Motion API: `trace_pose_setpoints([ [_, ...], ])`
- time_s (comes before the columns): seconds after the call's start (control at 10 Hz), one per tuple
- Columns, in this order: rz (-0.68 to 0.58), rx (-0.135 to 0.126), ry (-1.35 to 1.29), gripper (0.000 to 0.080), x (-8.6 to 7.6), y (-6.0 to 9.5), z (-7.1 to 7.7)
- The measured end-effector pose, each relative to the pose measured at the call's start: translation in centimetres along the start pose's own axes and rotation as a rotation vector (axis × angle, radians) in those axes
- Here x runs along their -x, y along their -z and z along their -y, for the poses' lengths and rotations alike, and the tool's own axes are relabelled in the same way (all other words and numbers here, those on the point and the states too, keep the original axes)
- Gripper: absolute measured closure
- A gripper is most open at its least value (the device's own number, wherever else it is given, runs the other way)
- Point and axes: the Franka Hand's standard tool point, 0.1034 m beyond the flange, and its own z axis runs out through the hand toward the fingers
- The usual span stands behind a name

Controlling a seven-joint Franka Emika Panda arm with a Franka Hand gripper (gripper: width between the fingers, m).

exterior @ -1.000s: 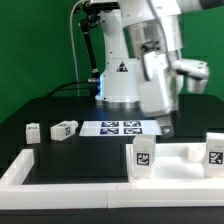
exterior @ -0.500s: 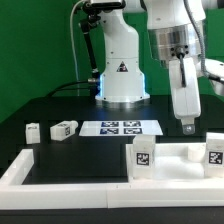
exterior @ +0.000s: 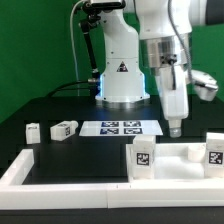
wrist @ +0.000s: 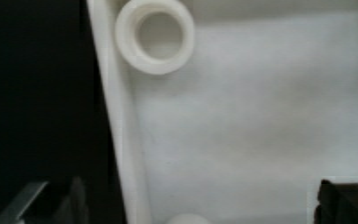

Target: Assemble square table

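The white square table top (exterior: 182, 166) lies at the exterior view's lower right. Two white tagged legs stand upright on it, one (exterior: 143, 157) at its left corner and one (exterior: 214, 151) at its right. Two more legs (exterior: 33, 132) (exterior: 64, 128) lie loose on the black table at the left. My gripper (exterior: 175, 129) points down just above the top's far edge, open and empty. In the wrist view the top's flat surface (wrist: 247, 120), its raised rim (wrist: 115, 130) and a round corner socket (wrist: 158, 35) lie below my gripper (wrist: 197, 205), with dark fingertips (wrist: 345, 202) wide apart.
The marker board (exterior: 122, 128) lies flat in front of the robot base. Long white border rails (exterior: 22, 168) (exterior: 95, 196) run along the left and front of the table. A green wall stands behind.
The arm swung towards the exterior view's right, then came back a little to the left. The gripper stays low over the table top. The parts have not moved.
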Motion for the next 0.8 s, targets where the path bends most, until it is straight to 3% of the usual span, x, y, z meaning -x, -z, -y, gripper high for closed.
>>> trace_pose_setpoints([
  [0.1, -0.024, -0.003, 0.009, 0.0151, -0.3, -1.3, -1.5],
  [0.2, -0.031, 0.019, 0.014, 0.0151, -0.2, -2.1, -2.0],
  [0.5, -0.066, 0.062, 0.020, 0.0151, -0.3, -5.5, -2.7],
  [0.6, -0.067, 0.065, 0.028, 0.0151, 0.0, -5.8, -2.6],
  [0.7, -0.065, 0.064, 0.029, 0.0234, 0.0, -5.8, -2.6],
  [0.8, -0.064, 0.065, 0.027, 0.0370, 0.0, -5.8, -2.6],
])
